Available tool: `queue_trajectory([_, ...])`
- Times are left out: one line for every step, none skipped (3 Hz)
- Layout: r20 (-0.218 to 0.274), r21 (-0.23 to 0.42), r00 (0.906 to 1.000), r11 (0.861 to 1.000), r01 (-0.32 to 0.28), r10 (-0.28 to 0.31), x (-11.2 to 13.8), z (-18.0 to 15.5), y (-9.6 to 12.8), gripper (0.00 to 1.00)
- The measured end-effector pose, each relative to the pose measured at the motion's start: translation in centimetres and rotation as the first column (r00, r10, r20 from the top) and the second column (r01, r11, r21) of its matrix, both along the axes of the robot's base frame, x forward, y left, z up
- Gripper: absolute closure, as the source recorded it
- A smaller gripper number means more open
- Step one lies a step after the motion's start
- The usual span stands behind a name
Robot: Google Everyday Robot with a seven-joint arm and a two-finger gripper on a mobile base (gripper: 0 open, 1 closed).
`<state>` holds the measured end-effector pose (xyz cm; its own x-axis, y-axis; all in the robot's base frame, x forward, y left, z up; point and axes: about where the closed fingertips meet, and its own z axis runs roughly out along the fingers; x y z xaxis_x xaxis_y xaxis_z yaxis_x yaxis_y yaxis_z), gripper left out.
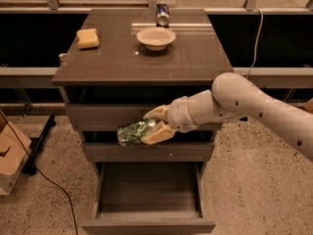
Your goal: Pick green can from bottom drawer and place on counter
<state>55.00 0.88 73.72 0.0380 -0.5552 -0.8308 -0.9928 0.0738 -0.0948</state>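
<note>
Pincer (152,124) with green can (130,133) above bottom drawer (146,225)

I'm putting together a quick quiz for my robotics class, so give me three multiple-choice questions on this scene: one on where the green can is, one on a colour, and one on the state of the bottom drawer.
1. Where is the green can?
A) lying in the bottom drawer
B) held by the gripper in front of the upper drawers
C) standing on the counter

2. What colour is the sponge on the counter?
A) yellow
B) red
C) blue

3. How is the bottom drawer?
A) shut
B) pulled open
C) taken out and lying on the floor

Answers:
1 B: the gripper's fingers clamp the can, above the bottom drawer and below the counter.
2 A: the sponge left of the bowl is yellow.
3 B: the drawer's box sticks out of the cabinet, with its floor showing.
</note>
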Motion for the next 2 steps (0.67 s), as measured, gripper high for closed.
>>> queue_trajectory([0.033,-0.007,0.9991,1.000,0.028,-0.027,2.3,3.2,-1.2,1.00])
queue_trajectory([0.078,-0.009,0.9944,0.997,0.073,-0.072,4.7,7.2,-2.7,1.00])
